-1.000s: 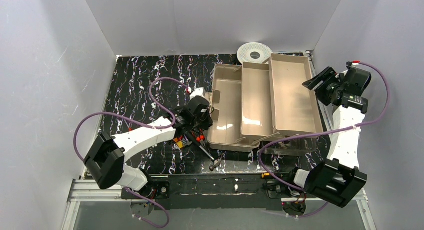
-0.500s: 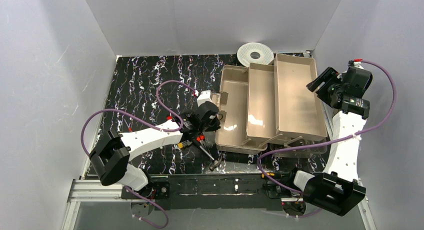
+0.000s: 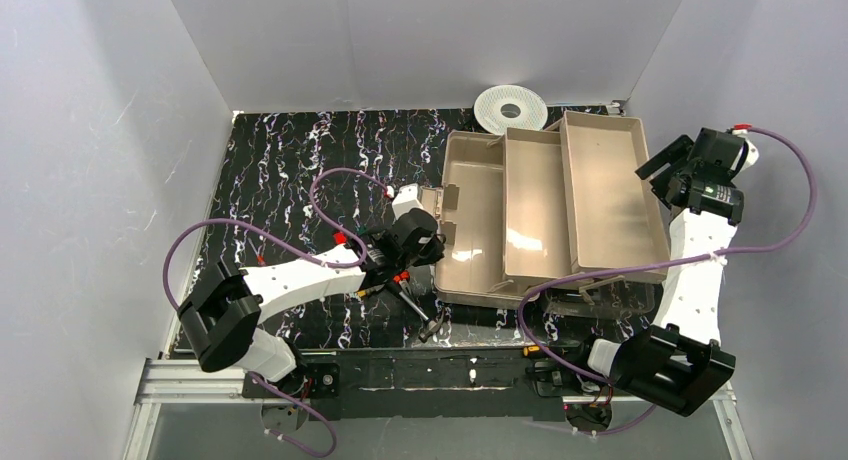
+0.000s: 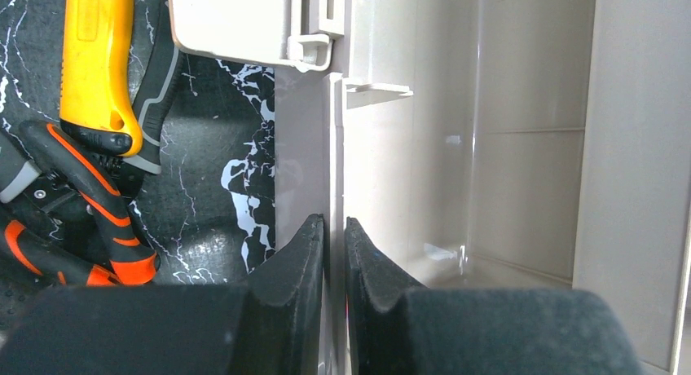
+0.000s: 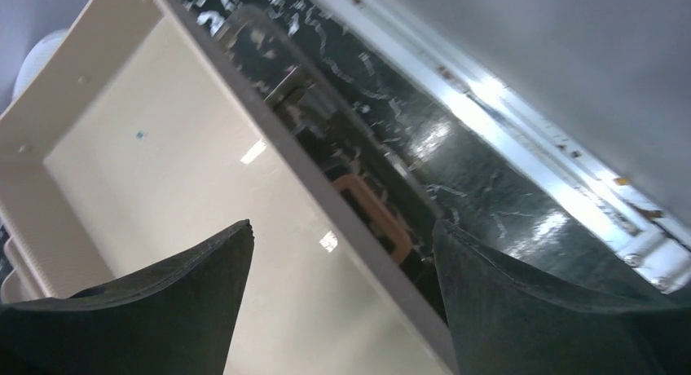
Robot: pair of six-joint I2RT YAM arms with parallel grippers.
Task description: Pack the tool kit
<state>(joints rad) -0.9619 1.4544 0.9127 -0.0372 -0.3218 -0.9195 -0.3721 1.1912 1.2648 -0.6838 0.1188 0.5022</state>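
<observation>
Pinched almost shut, the left fingers (image 4: 297, 269) clamp the thin left wall of the open toolbox (image 3: 475, 235). The box sits right of centre on the black marbled surface (image 3: 290, 170), its beige trays fanned out. Just left of those fingers in the wrist view lie red-and-black pliers (image 4: 98, 204) and a yellow-handled tool (image 4: 96, 57). From above, a hammer (image 3: 415, 308) lies at lower centre, its long axis running diagonally from the left fingers down toward the near edge. None of these tools is in the box yet. At upper right, the right fingers (image 5: 163, 310) are spread wide and hold nothing. The outer rim of the rightmost tray (image 3: 610, 200) passes between them, though contact cannot be told. The loose tools lie just beside the left arm and well apart from the right, so the left looks better placed to fetch them. A white spool (image 3: 510, 107) stands behind the box.
</observation>
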